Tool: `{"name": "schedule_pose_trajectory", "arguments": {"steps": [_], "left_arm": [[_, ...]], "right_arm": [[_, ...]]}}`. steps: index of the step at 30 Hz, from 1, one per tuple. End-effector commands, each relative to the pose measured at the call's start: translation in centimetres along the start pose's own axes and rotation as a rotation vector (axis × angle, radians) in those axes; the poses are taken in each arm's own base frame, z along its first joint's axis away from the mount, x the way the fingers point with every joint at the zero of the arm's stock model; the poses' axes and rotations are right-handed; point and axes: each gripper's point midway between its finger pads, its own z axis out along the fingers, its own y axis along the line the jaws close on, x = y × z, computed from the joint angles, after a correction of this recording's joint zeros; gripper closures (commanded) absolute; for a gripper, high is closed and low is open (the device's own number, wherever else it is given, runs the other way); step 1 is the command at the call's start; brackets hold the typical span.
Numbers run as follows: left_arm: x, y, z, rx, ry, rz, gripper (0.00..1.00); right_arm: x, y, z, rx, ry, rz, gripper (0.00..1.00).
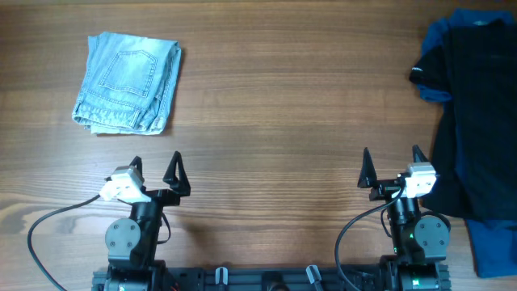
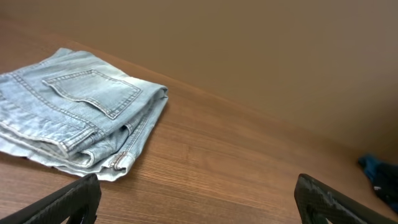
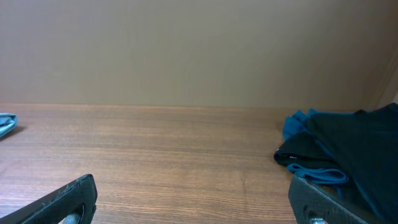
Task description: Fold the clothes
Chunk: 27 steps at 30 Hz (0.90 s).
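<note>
The clothes, light blue denim shorts point(image 1: 128, 83), lie folded into a compact stack at the table's far left, one stitched back pocket facing up. In the left wrist view the shorts point(image 2: 74, 115) sit ahead and to the left. My left gripper point(image 1: 155, 168) is open near the front edge, short of the shorts, with nothing between its fingers point(image 2: 68, 199). My right gripper point(image 1: 392, 165) is open too at the front right, holding nothing, its fingers point(image 3: 326, 199) spread wide over bare wood.
A black garment point(image 1: 477, 113) lies over a royal-blue garment point(image 1: 493, 246) along the table's right edge, just right of my right gripper; the black garment point(image 3: 348, 146) also shows in the right wrist view. Bare wooden table point(image 1: 283, 105) spans the middle.
</note>
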Motion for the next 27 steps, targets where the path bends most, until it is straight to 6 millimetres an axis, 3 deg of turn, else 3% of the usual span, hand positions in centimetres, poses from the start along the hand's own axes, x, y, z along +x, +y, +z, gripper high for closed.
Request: {"name": "schedule_pose_trajectory", "arguments": {"steps": [1,4,27], "left_arm": [[0.46,-0.62,0.00,0.045,0.010,0.188,0.00],[0.45,-0.55,0.00,0.042,0.007,0.317,0.00],[0.37,-0.52,0.01,0.039,0.004,0.318,0.00]], "right_arm": [[-0.16,0.45,-0.04,-0.024,-0.009,-0.017,0.00],[-0.16,0.45,-0.04,-0.024,-0.009,-0.017,0.00],[-0.16,0.45,-0.04,-0.024,-0.009,-0.018,0.00]]}}
